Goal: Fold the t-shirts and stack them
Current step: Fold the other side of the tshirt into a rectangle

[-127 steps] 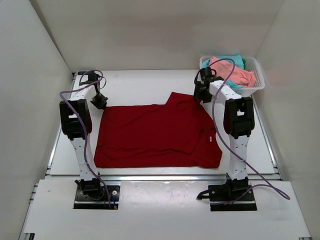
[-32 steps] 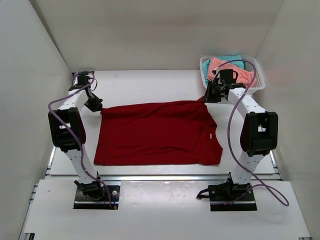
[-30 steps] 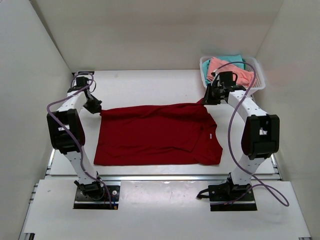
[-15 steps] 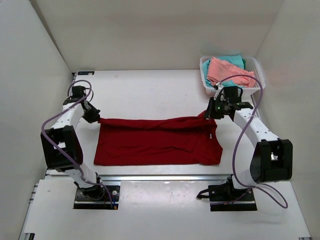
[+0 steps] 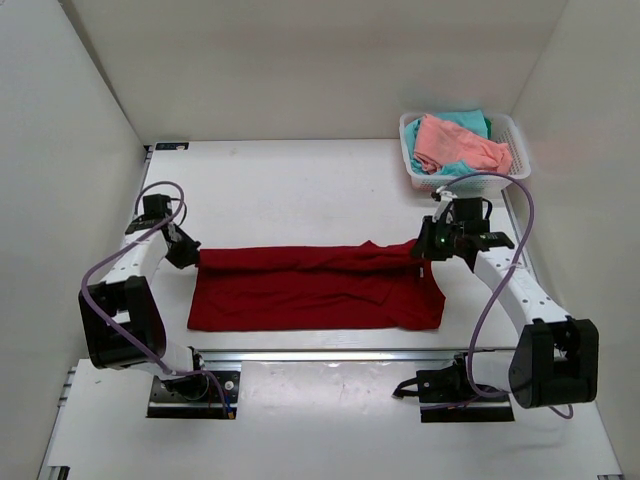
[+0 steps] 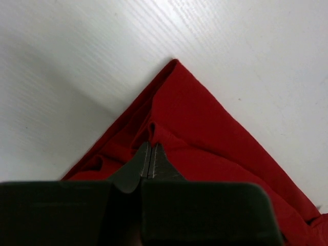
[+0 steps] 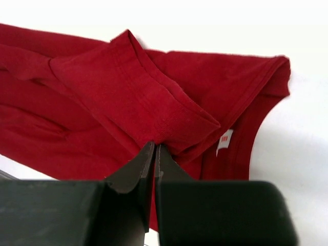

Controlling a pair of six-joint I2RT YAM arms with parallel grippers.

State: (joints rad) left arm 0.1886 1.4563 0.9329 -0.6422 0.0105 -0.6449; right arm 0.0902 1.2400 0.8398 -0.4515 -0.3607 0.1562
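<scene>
The dark red t-shirt (image 5: 315, 288) lay across the near half of the white table (image 5: 300, 190) as a long, low band running from left to right. Its far edge was rumpled and doubled over the layer beneath, and its near edge lay straight along the table's front. In the left wrist view the cloth (image 6: 205, 133) came to a folded point on the bare table, with soft creases gathered towards the fingers. In the right wrist view a sleeve with a stitched hem (image 7: 138, 92) was lifted clear of the body of the shirt, and a small white label (image 7: 224, 139) showed just beside it near the neck opening. The salmon pink t-shirt (image 5: 455, 142) and the teal t-shirt (image 5: 472, 120) were heaped together in the white mesh basket (image 5: 514, 128) at the far right corner, well apart from the red one. The left arm (image 5: 112, 318) was folded low at its elbow near the table's front left, its forearm reaching out to the shirt's far left corner. There the left gripper (image 5: 188, 252) (image 6: 149, 148) had its jaws pressed together on a pinch of red cloth. The right arm (image 5: 552, 358) was bent low at the front right, its forearm slanting inward to the shirt's far right corner. The right gripper (image 5: 425, 248) (image 7: 154, 148) was nearly shut on the sleeve's hem, a slight gap showing between its fingers.
</scene>
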